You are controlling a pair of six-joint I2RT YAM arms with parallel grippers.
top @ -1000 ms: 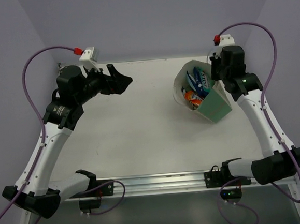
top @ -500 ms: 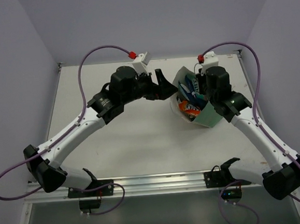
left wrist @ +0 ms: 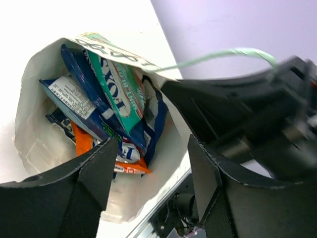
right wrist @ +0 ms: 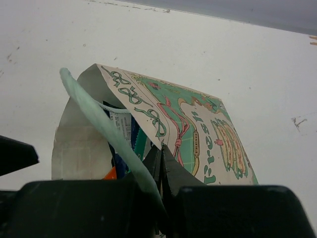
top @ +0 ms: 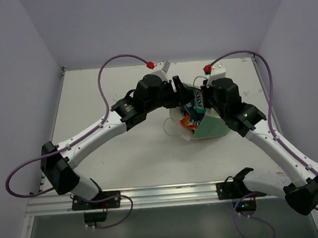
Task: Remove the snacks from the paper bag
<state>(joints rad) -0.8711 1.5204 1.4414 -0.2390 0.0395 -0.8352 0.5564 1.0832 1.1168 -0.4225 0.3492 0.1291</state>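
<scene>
surface: white desk (top: pixel 146 164), a few scuff marks (right wrist: pixel 297 121) on it, alu rail (top: pixel 165 194) along the near edge. Lavender walls (top: pixel 151 20) on three sides. Purple cables (top: pixel 122 58) loop over both arms.

paper bag (top: pixel 210 127) is held up right of centre above the desk, tilted, mouth facing left and up, printed green panel (right wrist: pixel 198 129) toward the right arm. All the snacks (top: pixel 194 112) we can see are inside it. Left wrist cam gives the best look: teal-white packet (left wrist: pixel 121 89) on top, dark blue packets (left wrist: pixel 79 67) under and beside it, orange packet (left wrist: pixel 81 141) low down (count unclear, they overlap).

left gripper (left wrist: pixel 151 171): fingers apart, gap open, hanging right at the bag mouth w/ the packets straight beyond the gap. Not touching any packet as far as we can tell.

right gripper (right wrist: pixel 162 157): fingers together, pinched at the bag's top edge next to the printed panel. Pale green handle (right wrist: pixel 96 116) runs down along one finger to the pinch. We can't tell whether paper, handle or both are in the grip.

In the top view both grippers meet at the bag: left one at its left rim, right one at its top edge.
</scene>
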